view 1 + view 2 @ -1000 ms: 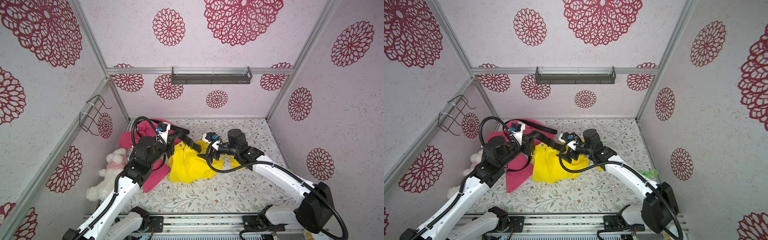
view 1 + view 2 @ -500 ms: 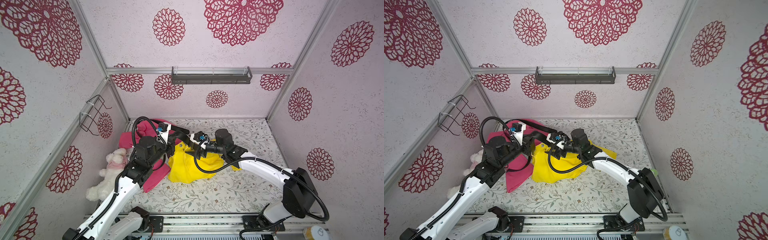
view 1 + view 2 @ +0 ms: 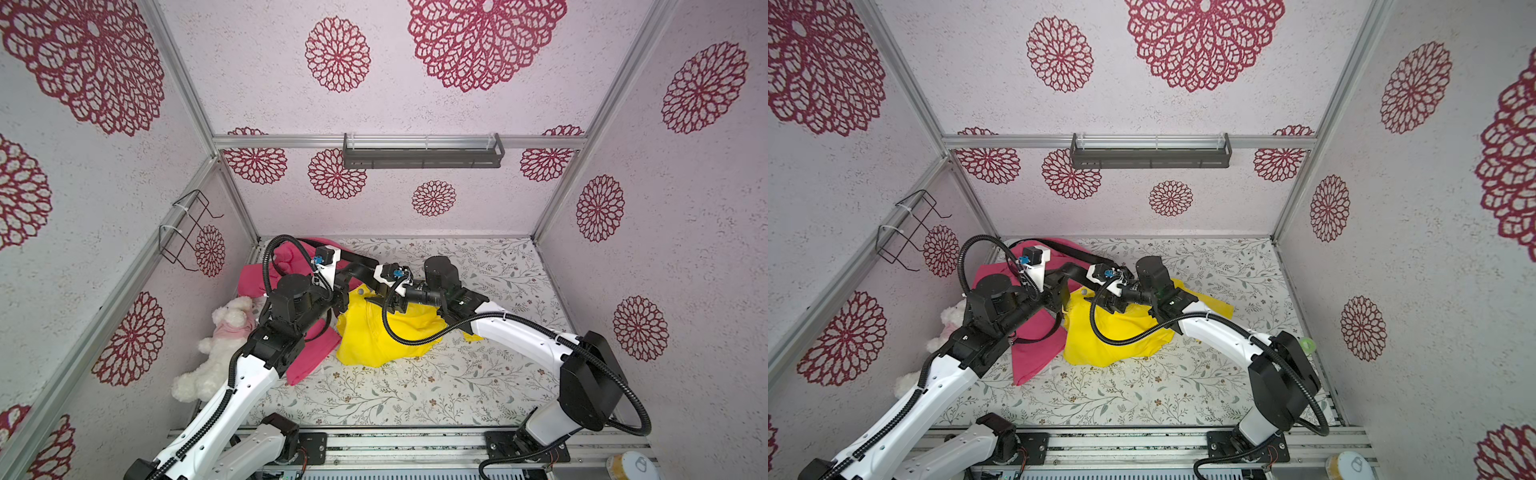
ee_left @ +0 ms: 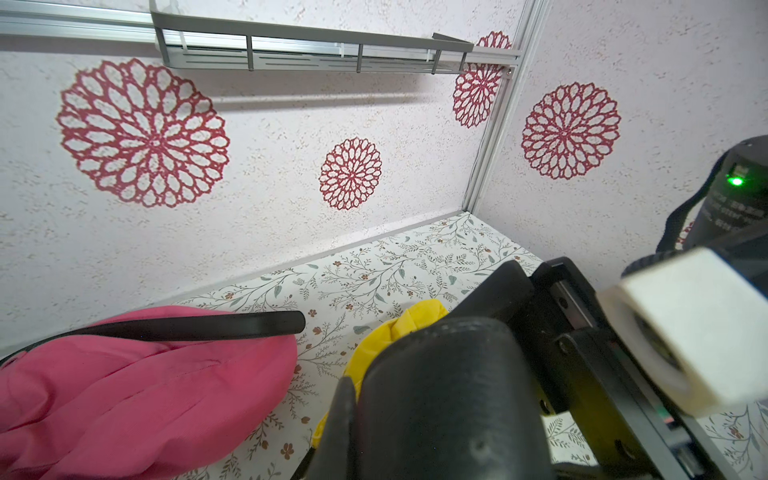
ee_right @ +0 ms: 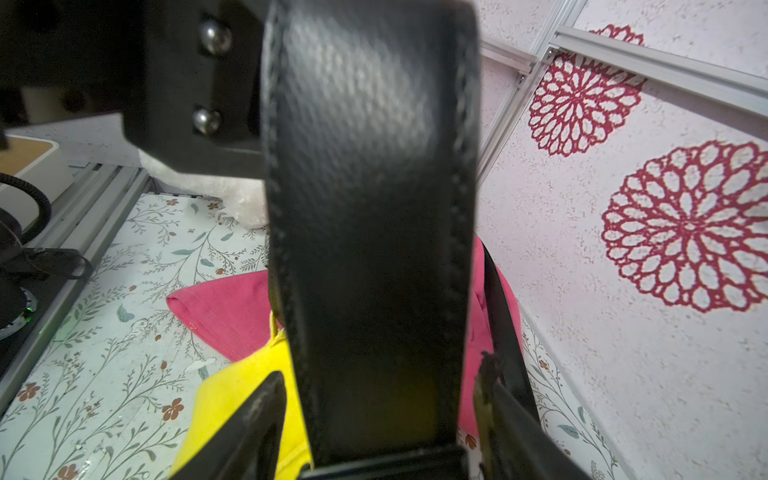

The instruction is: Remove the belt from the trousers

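My right claw [image 5: 378, 407] stands spread astride the black leather belt [image 5: 370, 208], whose strap runs lengthwise straight away from it to my left claw [image 3: 349, 277], which looks pinched shut on it.

Grained matt leather belt [image 5: 370, 208], stitched edges — fluffy plush toy [image 3: 224, 332]

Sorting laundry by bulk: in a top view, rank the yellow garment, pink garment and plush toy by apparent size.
1. Yellow garment and pink garment: alike; the left arm hides part of the pink.
2. Plush toy.
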You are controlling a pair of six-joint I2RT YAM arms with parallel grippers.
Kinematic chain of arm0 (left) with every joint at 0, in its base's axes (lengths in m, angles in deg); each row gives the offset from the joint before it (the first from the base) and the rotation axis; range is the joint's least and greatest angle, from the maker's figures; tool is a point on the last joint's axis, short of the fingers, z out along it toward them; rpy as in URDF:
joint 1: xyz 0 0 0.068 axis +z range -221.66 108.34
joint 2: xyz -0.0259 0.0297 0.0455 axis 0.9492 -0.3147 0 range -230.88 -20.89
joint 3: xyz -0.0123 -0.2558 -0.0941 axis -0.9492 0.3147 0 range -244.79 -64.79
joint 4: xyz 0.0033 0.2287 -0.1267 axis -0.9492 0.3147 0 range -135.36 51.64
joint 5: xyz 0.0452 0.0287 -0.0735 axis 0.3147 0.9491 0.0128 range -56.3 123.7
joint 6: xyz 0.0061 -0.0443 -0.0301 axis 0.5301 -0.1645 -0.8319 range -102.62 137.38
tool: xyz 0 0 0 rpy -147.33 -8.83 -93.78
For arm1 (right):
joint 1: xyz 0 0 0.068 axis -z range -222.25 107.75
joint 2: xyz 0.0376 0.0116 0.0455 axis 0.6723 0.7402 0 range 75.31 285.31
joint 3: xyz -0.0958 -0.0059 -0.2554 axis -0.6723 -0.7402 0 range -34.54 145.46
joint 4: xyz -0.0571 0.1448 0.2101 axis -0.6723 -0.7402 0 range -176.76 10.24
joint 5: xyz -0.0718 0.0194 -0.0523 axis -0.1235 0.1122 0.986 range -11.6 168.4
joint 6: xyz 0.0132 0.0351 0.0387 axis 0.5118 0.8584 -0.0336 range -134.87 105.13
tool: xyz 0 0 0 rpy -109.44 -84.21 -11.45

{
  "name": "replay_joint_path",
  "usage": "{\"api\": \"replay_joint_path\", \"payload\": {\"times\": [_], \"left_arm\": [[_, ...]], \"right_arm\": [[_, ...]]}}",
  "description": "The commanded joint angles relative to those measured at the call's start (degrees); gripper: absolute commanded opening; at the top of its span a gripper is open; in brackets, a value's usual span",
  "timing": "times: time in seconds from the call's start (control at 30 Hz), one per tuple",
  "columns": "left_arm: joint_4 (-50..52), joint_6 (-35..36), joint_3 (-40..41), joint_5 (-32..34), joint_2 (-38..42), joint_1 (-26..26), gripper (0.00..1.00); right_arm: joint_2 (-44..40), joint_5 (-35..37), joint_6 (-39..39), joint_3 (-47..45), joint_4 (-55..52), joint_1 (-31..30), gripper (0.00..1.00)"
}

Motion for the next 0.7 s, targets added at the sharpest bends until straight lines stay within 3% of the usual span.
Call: {"api": "replay_joint_path", "payload": {"times": [0.0, 0.27, 0.53, 0.67], "left_arm": [[-3.74, -0.93, 0.16, -0.19, 1.65, -0.43, 0.0], [-3.47, -0.6, 0.16, -0.07, 2.14, -0.38, 0.0], [-2.93, -0.44, 0.77, 1.67, 2.68, -0.47, 0.0], [-1.23, 0.68, 1.74, 10.3, 3.94, -0.23, 0.0]], "right_arm": [[0.11, 0.66, 0.16, 1.8, 0.17, -0.44, 0.69], [0.73, 1.09, 0.3, 2.14, -0.19, -0.53, 0.55], [0.17, 2.05, 1.23, 2.24, -0.01, -0.45, 0.16], [-1.89, 4.0, 3.14, 2.68, -4.55, 1.12, 0.0]]}}
